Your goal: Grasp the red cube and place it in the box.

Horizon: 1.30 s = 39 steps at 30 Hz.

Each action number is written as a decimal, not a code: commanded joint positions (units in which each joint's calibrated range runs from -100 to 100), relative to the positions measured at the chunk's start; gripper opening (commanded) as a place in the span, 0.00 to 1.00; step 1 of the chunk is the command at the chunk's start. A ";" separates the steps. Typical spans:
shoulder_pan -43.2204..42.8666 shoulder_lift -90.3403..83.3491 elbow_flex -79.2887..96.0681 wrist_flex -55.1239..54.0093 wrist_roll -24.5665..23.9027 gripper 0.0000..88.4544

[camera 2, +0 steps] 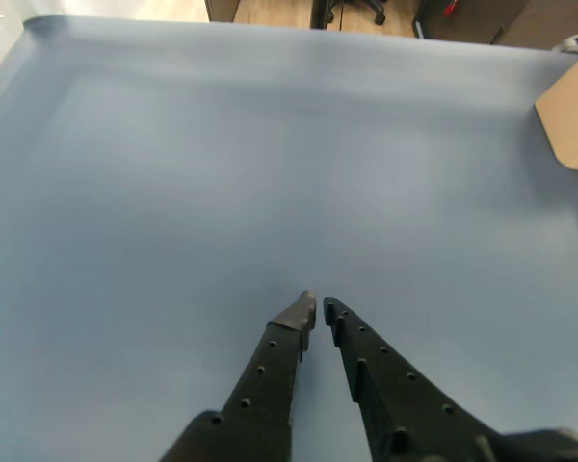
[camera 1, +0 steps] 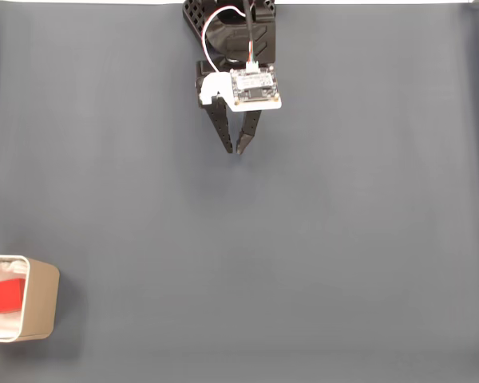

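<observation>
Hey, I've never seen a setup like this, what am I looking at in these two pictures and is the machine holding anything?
This is a small robot arm on a table covered with a grey-blue cloth. The fixed view looks straight down: the arm enters from the top edge, carries a white circuit board, and ends in a two-finger hand. The other view looks forward along those two black fingers, as if the camera sat just behind them on the arm. The fingertips nearly meet, with nothing between them, so the hand holds nothing. At the lower left of the fixed view stands a beige box with a red cube already inside it, far from the hand.
</observation>
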<state>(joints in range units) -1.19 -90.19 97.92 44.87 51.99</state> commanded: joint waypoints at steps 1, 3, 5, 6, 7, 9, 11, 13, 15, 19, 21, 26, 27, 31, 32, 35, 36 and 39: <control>0.26 -3.23 1.17 2.75 -0.59 0.00; 0.48 -4.09 1.62 4.80 -1.07 0.00; 0.41 -4.79 1.71 7.02 -1.51 0.00; 0.26 -5.13 1.71 8.00 -1.81 0.00; 0.26 -5.57 1.81 8.98 -1.95 0.00; 0.33 -6.17 1.81 10.71 -2.34 0.00; 0.41 -6.61 1.81 12.59 -2.44 0.00; 0.48 -7.13 1.81 14.23 -2.59 0.00; 0.48 -7.65 1.90 15.79 -2.78 0.00; 0.48 -9.03 1.90 19.64 -3.57 0.00; 0.48 -9.47 1.90 21.52 -3.71 0.00; 0.48 -9.55 1.90 22.75 -3.61 0.00; 0.48 -9.64 1.90 23.33 -3.37 0.00; 0.33 -9.64 1.90 25.54 -2.88 0.00; 0.26 -9.64 1.90 26.03 -2.88 0.00; 0.26 -9.64 1.90 26.77 -3.08 0.00; 0.26 -9.64 1.90 26.93 -3.22 0.00; 0.26 -9.64 1.90 27.75 -3.42 0.00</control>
<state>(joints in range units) -1.11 -99.31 99.01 71.60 48.82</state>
